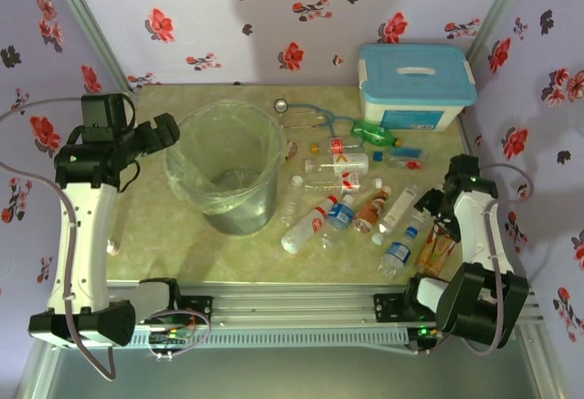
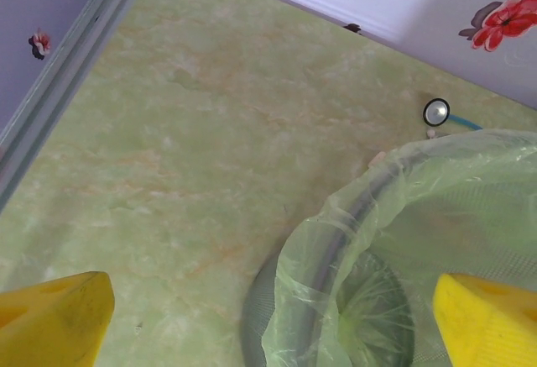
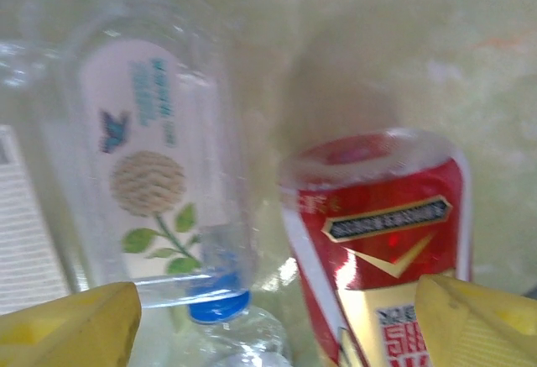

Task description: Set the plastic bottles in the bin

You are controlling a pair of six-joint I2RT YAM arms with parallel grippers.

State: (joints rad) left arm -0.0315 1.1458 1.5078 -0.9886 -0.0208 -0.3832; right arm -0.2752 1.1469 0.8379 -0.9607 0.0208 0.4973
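A: How is the left arm (image 1: 87, 225) posed?
B: Upright, wrist bent rightward; the left gripper (image 1: 166, 131) is held high, its jaws spread wide.
A: And the right arm (image 1: 479, 235)?
B: Folded back on itself, the right gripper (image 1: 427, 205) low, pointing down, jaws wide apart.

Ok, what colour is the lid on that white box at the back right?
Light blue; the lid shows best in the top external view.
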